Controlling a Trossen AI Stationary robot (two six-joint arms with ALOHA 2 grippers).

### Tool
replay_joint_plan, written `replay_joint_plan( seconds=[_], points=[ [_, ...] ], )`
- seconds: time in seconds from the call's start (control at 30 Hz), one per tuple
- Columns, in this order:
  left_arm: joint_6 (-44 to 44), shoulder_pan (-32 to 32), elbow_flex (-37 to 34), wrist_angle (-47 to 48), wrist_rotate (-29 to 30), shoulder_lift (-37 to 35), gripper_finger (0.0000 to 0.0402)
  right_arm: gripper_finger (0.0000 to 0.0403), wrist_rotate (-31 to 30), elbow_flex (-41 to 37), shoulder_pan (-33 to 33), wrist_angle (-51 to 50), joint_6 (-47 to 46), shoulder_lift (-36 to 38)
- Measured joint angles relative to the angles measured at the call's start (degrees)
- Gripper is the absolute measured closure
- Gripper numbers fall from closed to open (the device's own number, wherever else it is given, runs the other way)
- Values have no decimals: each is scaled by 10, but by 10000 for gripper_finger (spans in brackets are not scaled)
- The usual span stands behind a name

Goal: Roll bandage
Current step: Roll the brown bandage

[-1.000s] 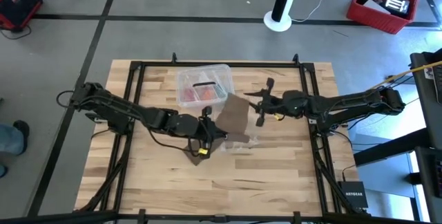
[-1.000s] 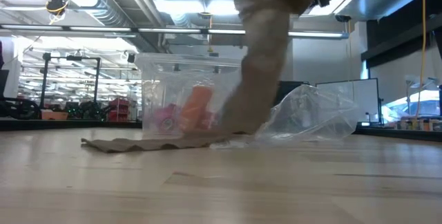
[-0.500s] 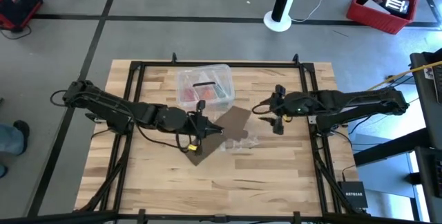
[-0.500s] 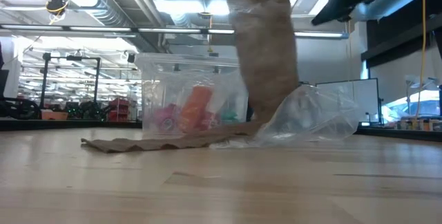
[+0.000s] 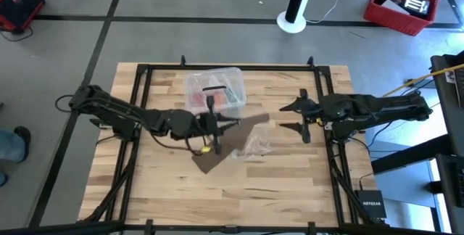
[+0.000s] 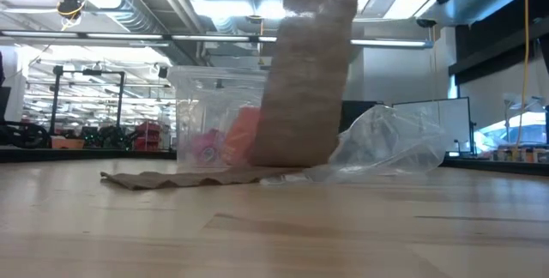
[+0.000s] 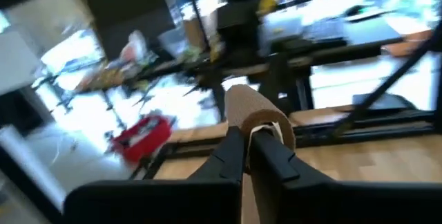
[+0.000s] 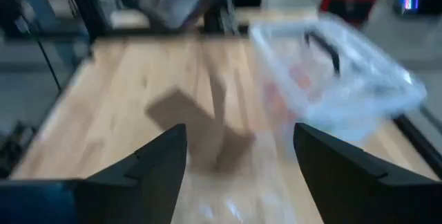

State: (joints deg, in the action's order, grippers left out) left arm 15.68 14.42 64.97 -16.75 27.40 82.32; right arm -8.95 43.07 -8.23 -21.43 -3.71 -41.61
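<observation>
The brown-tan bandage [image 5: 233, 138] hangs as a wide strip from above the low view [image 6: 304, 81] down to the table. Its lower end [image 6: 176, 178] lies flat on the wood, reaching toward the near left in the high view [image 5: 206, 164]. My left gripper [image 5: 228, 124] is shut on the bandage's raised, rolled end [image 7: 250, 110] at mid-table. My right gripper [image 5: 293, 117] is open and empty to the right of the bandage; its fingers stand wide apart in the right wrist view [image 8: 238, 156]. My left gripper pinches the bandage's rolled upper end [image 7: 254, 122] between its two fingers [image 7: 233, 153]; the roll's rounded top sticks out past the fingertips. The fingers come about level from the table's left. The strip hangs below them, with its lower end [image 5: 206, 164] on the table.
A clear plastic box [image 5: 215, 90] with red and pink contents stands just beyond the bandage toward the far edge. A crinkled clear plastic bag [image 5: 255, 146] lies at the bandage's right foot. Black frame rails [image 5: 145, 83] run along the table's sides.
My right gripper has drawn away from the bandage's raised end toward the table's right edge. My left gripper has moved a little toward the far edge and turned, holding the raised end. The hanging strip has swung from leaning right to leaning less; its lower end has stayed on the table.
</observation>
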Motion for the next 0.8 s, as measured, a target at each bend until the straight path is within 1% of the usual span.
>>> replay_joint_plan(
  seconds=[0.13, 0.2, 0.27, 0.37, 0.47, 0.63, 0.8],
  points=[
    [-15, -9, -3, -18, -88, 5, 401, 145, -14, -78, 0, 136, 25, 23],
    [-17, -11, -14, -52, -103, 5, 401, 147, -2, -98, 0, 200, 27, 23],
    [-15, -14, -18, -63, -94, 2, 401, 148, 11, -109, 0, 197, 21, 22],
    [1, -14, -19, -62, -55, -15, 401, 149, 20, -110, 0, 168, -12, 20],
    [17, -15, -17, -77, -49, -26, 401, 149, 31, -110, 0, 183, -37, 18],
    [42, -18, -17, -98, -52, -25, 401, 149, 27, -109, 0, 232, -30, -53],
    [59, -19, -17, -98, -51, -25, 401, 149, 24, -109, 7, 323, 14, -132]
  ],
)
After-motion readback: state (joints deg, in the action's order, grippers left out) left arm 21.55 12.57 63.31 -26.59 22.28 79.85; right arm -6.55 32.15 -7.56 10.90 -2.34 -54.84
